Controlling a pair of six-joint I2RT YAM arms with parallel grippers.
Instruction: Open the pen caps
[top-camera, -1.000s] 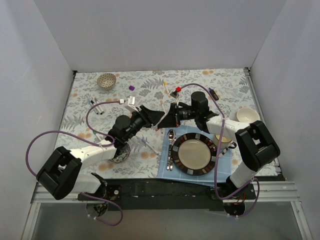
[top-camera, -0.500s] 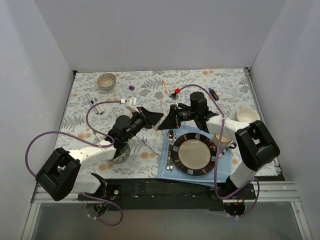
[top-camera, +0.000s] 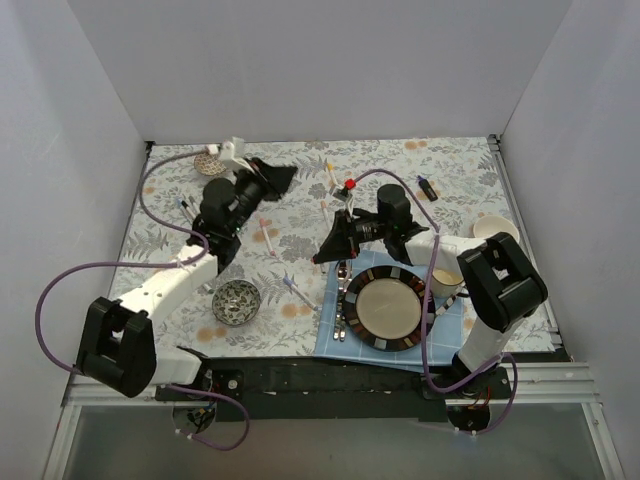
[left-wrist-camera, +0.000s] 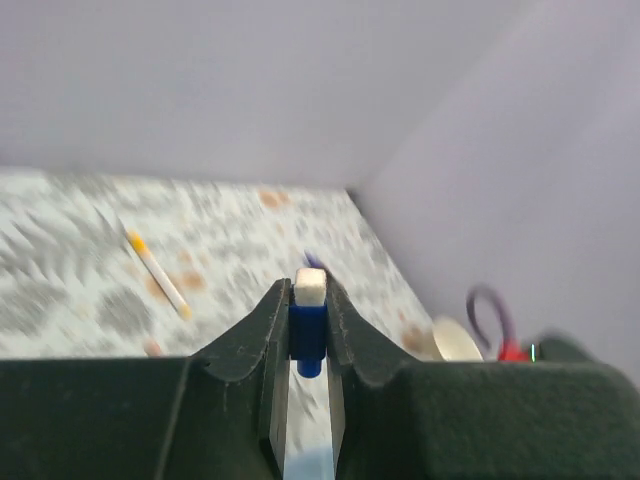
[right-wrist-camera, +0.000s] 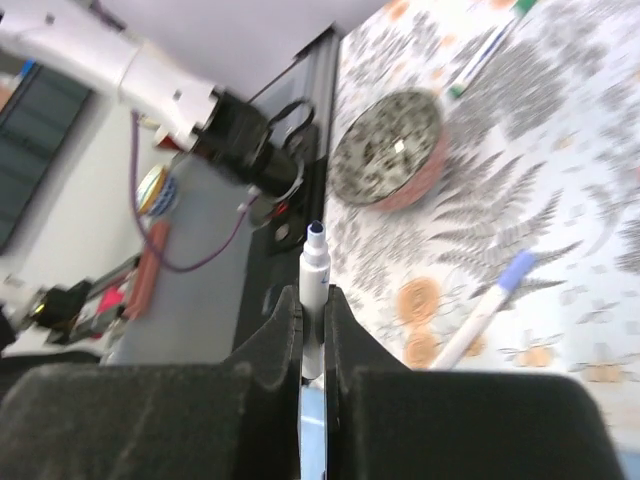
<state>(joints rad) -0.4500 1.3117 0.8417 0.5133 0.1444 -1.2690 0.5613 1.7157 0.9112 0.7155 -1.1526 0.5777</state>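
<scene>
The left hand (top-camera: 283, 173) has pulled the blue cap (left-wrist-camera: 308, 335) off the pen (right-wrist-camera: 314, 272).

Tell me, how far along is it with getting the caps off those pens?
Done: what looks like a loose purple cap lies on the table. In hand: the left hand grips a blue cap, and the right hand grips the white pen, its blue tip bare, so that one is open. Left: a second pen near the patterned bowl seems still capped, and more lie around.
</scene>
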